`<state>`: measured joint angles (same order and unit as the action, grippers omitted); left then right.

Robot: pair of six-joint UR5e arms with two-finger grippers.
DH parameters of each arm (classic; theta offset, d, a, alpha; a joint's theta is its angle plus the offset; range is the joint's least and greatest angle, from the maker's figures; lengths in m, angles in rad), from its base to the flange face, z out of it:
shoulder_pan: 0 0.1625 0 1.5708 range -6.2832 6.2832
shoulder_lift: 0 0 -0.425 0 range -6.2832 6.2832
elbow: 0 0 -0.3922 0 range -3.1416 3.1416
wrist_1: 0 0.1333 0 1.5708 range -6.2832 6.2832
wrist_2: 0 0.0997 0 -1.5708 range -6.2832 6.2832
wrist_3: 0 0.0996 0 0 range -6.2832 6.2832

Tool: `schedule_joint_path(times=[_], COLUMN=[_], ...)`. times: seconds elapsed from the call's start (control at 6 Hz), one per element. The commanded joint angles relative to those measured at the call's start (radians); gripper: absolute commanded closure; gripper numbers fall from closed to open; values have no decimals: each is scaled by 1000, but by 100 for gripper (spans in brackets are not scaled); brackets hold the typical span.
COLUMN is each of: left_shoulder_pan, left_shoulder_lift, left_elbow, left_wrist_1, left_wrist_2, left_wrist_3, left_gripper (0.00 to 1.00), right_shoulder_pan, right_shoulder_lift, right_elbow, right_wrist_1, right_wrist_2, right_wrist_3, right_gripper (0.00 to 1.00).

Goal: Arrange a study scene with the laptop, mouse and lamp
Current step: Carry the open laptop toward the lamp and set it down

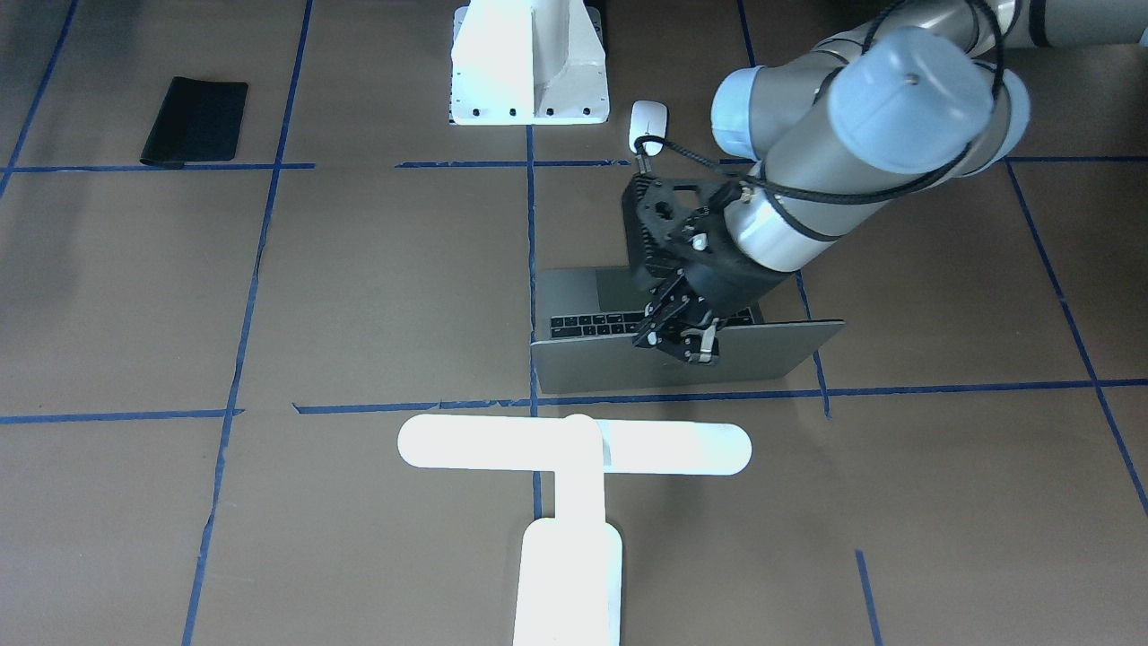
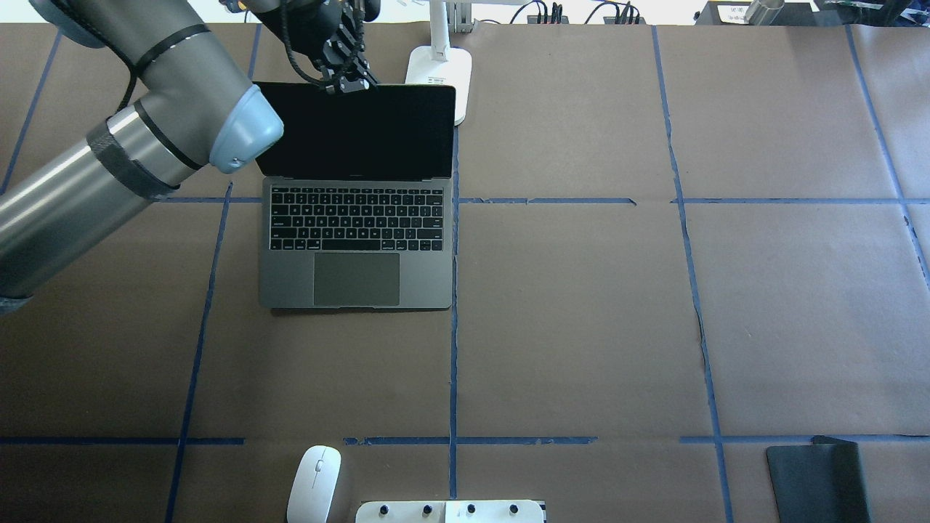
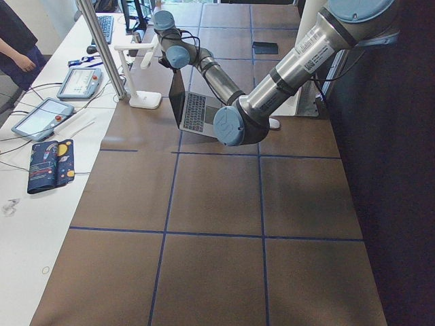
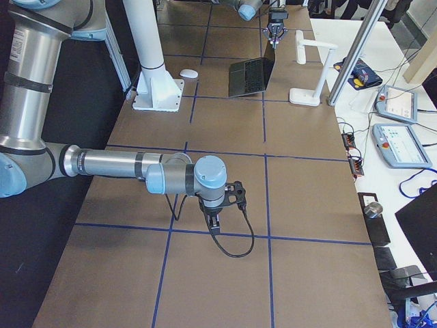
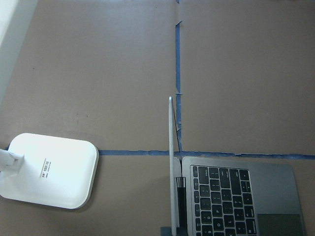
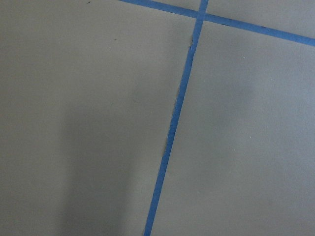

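Observation:
The dark-grey laptop point(image 2: 356, 218) stands open on the table, screen upright and dark. My left gripper point(image 2: 349, 81) is at the top edge of its lid point(image 1: 762, 354) and shut on it. In the left wrist view the lid point(image 5: 171, 147) shows edge-on, with one finger point(image 5: 180, 196) against it. The white lamp point(image 1: 574, 449) stands just beyond the laptop, and its base point(image 5: 49, 169) is beside the lid. The white mouse point(image 2: 314, 483) lies near the robot's base, apart from both. My right gripper point(image 4: 217, 219) hangs low over bare table, and I cannot tell whether it is open or shut.
A black mouse pad point(image 2: 817, 479) lies at the near right corner. The white bolted pedestal point(image 1: 529, 63) stands at the robot's edge beside the mouse. Blue tape lines cross the brown table point(image 2: 581, 312). Operator gear lies on the far white bench point(image 3: 61, 88).

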<state>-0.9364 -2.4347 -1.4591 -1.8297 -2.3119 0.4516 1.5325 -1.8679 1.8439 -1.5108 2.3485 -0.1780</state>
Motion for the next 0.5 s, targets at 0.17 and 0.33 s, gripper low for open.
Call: schedule_joint_path(times=[0.17,0.33], left_shoulder_pan=[27,25], left_shoulder_lift=[-11,-1], left_elbow=[46,42], left_wrist_1=[-65,-65], left_wrist_2=[63,63], left_wrist_3=[-106,-108], left_gripper=[86,82], right_shoulder_pan=[0,0], right_shoulder_lift=[0,0], right_elbow=[4,3], right_wrist_1=[1,1], right_wrist_2=[0,0], right_wrist_3=[0,0], right_gripper=[0,0])
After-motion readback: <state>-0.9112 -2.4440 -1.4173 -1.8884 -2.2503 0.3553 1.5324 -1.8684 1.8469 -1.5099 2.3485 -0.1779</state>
